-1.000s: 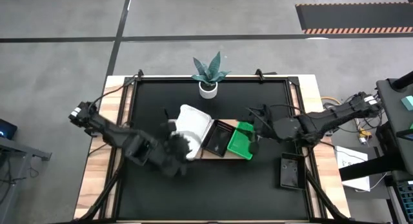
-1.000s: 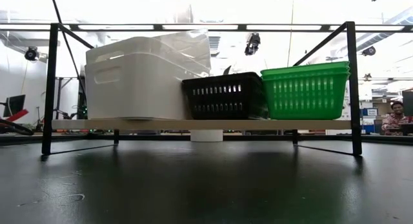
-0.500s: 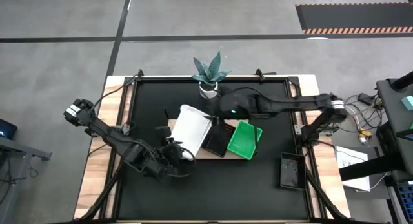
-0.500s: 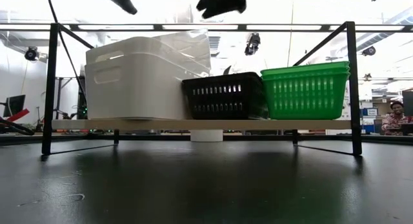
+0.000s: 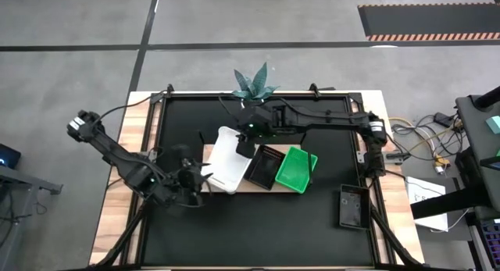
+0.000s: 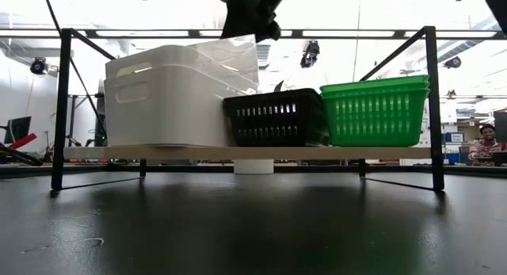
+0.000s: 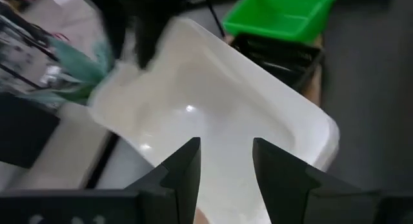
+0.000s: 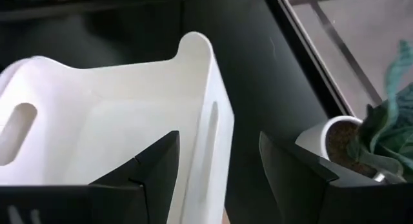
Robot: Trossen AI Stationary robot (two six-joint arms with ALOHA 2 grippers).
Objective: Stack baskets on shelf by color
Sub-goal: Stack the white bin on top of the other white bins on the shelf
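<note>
Three stacks are seen side by side on the light-brown wooden shelf board (image 5: pixel 262 185): the white plastic baskets (image 5: pixel 228 159), the black slotted basket (image 5: pixel 266 165) and the bright green baskets (image 5: pixel 293 169). The right gripper (image 5: pixel 244 144) is held over the white stack's far rim, jaws apart. The left gripper (image 5: pixel 195 177) is just beside its near end, jaws apart and empty.

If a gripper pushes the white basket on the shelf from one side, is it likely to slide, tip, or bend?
The white basket probably slides rather than tips: in the low view it sits broad on the shelf. Its smooth, glossy walls suggest stiff, slippery plastic. It looks empty, so likely light; a push toward the black basket beside it would probably shove that too.
</note>
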